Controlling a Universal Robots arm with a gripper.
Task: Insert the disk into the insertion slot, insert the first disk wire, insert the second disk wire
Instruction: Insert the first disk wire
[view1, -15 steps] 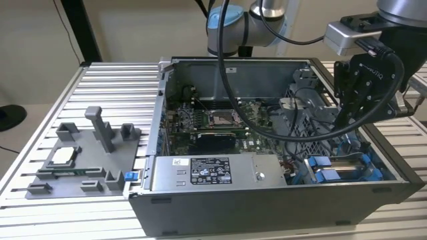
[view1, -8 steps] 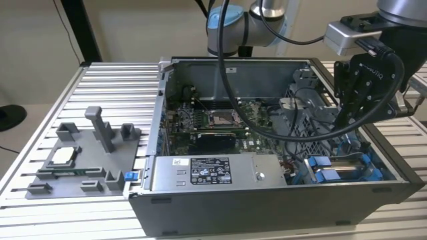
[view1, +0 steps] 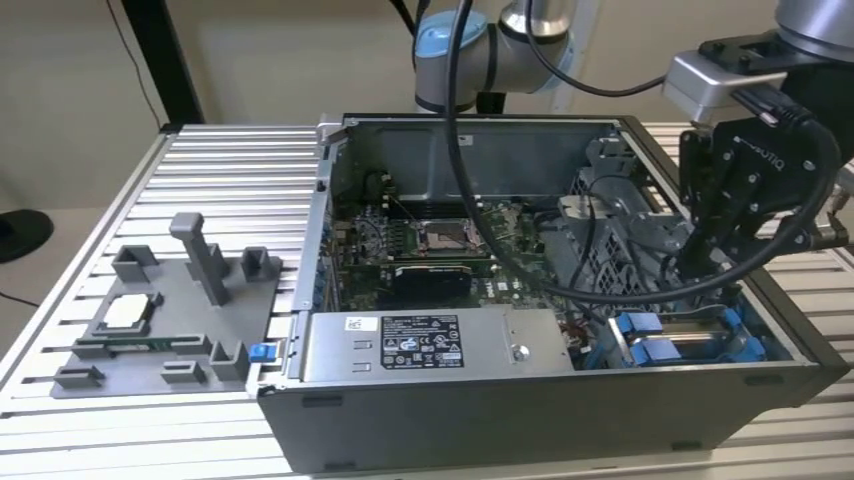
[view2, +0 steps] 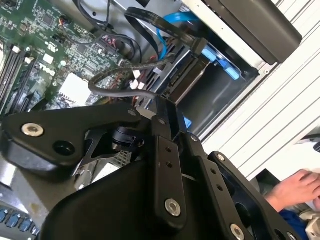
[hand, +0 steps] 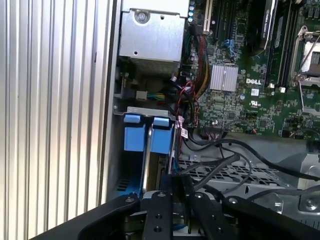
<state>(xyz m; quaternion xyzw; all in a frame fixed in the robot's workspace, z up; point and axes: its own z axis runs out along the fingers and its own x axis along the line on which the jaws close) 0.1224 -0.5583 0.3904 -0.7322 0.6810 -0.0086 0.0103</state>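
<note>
One PC case (view1: 534, 420) laid on its side on the tabletop (view1: 227, 165), open face up, likely so as to be reachable from above. Inside it: motherboard (view1: 441, 250) on the floor, power-supply box (view1: 427, 345) along the near wall, and past that box's end, in the case's corner, the insertion slot (view2: 220, 97). Seemingly seated there already, edge-on, the disk (hand: 162, 140), blue carrier end showing. Directly over that corner of the case, among loose black wires (hand: 220, 162), the claw (view1: 687, 270); it is shut; cannot tell whether pinching anything
</note>
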